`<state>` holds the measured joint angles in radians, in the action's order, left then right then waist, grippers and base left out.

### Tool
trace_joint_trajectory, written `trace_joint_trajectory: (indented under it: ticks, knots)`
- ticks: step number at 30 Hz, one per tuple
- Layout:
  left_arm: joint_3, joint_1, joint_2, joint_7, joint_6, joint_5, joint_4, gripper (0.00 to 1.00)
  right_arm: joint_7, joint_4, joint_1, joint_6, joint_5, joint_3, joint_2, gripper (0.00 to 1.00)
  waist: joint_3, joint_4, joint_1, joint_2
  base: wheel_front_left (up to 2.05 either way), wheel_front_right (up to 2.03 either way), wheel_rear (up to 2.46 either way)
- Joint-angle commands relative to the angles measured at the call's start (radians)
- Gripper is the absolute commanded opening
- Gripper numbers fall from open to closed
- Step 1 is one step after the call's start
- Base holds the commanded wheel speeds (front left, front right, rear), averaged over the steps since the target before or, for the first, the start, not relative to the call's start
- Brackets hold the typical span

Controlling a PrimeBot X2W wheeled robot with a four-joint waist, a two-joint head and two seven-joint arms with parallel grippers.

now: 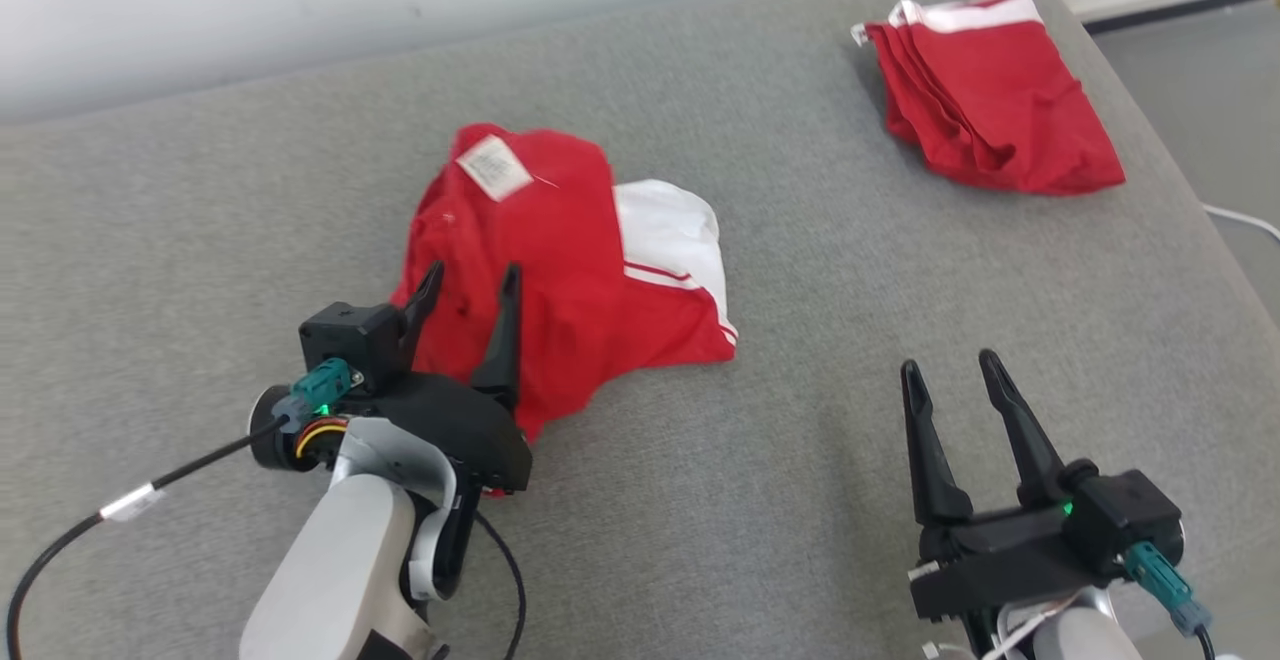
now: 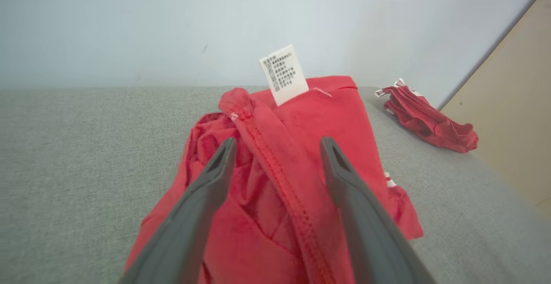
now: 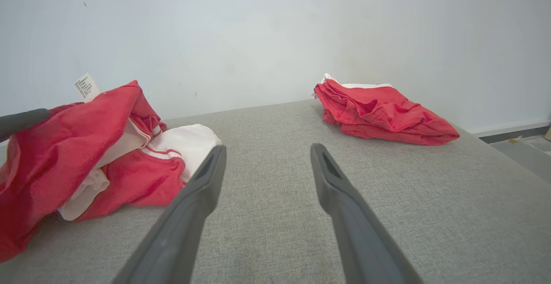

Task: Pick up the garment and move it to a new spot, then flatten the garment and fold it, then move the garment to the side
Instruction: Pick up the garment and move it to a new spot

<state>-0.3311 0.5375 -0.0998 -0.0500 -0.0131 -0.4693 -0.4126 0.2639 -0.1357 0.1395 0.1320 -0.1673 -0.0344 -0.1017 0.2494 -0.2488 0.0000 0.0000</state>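
Observation:
A crumpled red and white garment (image 1: 560,260) with a white care label lies in a heap on the middle of the grey cushion (image 1: 800,290). My left gripper (image 1: 472,280) stands open over its near left edge, and the cloth rises between the two spread fingers (image 2: 275,146) without being pinched. In the right wrist view the same garment (image 3: 86,146) bulges at the left. My right gripper (image 1: 950,365) is open above bare fabric at the lower right (image 3: 267,150), well apart from the heap.
A second red garment (image 1: 990,100), folded with white trim, rests at the cushion's far right corner (image 3: 379,112) (image 2: 430,118). A pale wall runs behind the cushion. Floor and a white cable (image 1: 1245,220) lie past the right edge.

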Motion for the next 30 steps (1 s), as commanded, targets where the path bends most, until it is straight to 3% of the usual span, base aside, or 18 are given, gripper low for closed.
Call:
trace_joint_trajectory:
  ticks: [1,8,23,30]
  knots:
    - [-0.006,-0.016,0.004,-0.01,0.001,0.009,0.013,1.0,0.0,0.001,-0.019,-0.003,0.002,0.004,-0.004,1.0,-0.03,0.028,0.0,0.0,0.0,0.0,0.0]
    - [-0.014,-0.035,-0.011,-0.033,-0.004,0.018,0.113,1.0,0.0,0.004,-0.052,-0.003,0.001,0.015,-0.007,1.0,-0.077,0.094,0.0,0.0,0.0,0.0,0.0]
    - [0.066,-0.253,-0.206,-0.162,-0.07,0.104,0.304,1.0,0.0,0.02,-0.097,-0.003,0.01,0.041,-0.006,1.0,-0.175,0.198,0.0,0.0,0.0,0.0,0.0]
    - [0.11,-0.395,-0.249,-0.191,-0.104,0.107,0.351,1.0,0.0,0.022,-0.12,-0.003,0.008,0.042,-0.004,1.0,-0.204,0.211,0.0,0.0,0.0,0.0,0.0]
